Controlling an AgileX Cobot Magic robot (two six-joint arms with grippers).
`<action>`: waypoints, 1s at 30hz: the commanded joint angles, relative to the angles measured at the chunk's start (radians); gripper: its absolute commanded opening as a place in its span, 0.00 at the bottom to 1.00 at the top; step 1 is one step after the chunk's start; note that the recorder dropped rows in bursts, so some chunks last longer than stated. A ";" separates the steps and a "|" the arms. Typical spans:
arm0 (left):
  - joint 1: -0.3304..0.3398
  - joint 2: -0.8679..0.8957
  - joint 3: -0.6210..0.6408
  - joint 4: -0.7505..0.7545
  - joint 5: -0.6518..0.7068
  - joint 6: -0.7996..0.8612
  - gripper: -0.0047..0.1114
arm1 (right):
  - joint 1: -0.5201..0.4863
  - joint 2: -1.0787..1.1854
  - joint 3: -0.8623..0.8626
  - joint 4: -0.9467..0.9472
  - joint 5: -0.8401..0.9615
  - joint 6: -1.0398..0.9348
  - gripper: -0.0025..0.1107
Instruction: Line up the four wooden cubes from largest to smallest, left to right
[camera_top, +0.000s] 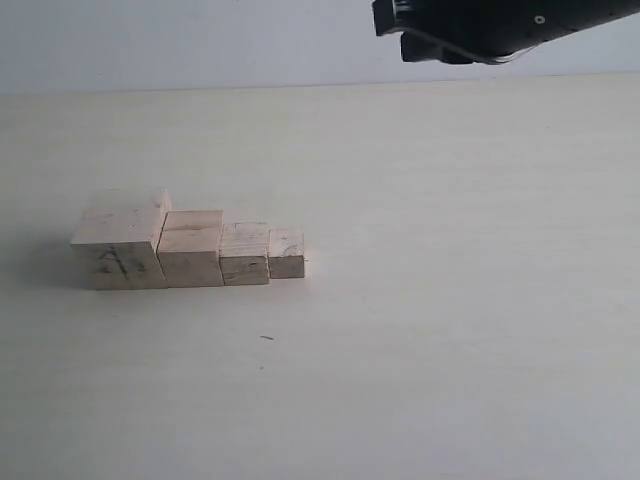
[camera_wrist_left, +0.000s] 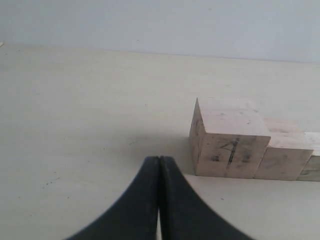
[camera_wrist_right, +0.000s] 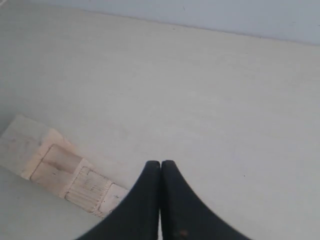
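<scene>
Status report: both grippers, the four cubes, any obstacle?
Left gripper shut, empty. Right gripper shut, empty. Four wooden cubes in one row, largest left to smallest right. No obstacle seen.

left wrist nearest; all views share cubes (camera_top: 190, 255)

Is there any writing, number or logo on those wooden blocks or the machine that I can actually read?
No readable text in any view.
The largest cube has dark pencil-like scribbles on one face, but they form no clear letter or number.
Nothing else in view carries any marking that reads as text.
</scene>
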 joint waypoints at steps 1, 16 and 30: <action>-0.006 -0.006 -0.001 0.001 -0.004 -0.002 0.04 | -0.004 -0.069 0.006 -0.007 -0.012 0.039 0.02; -0.006 -0.006 -0.001 0.001 -0.004 -0.002 0.04 | -0.002 -0.250 0.002 -0.057 0.015 0.040 0.02; -0.006 -0.006 -0.001 0.001 -0.004 -0.002 0.04 | -0.002 -0.327 0.002 -0.153 0.049 0.042 0.02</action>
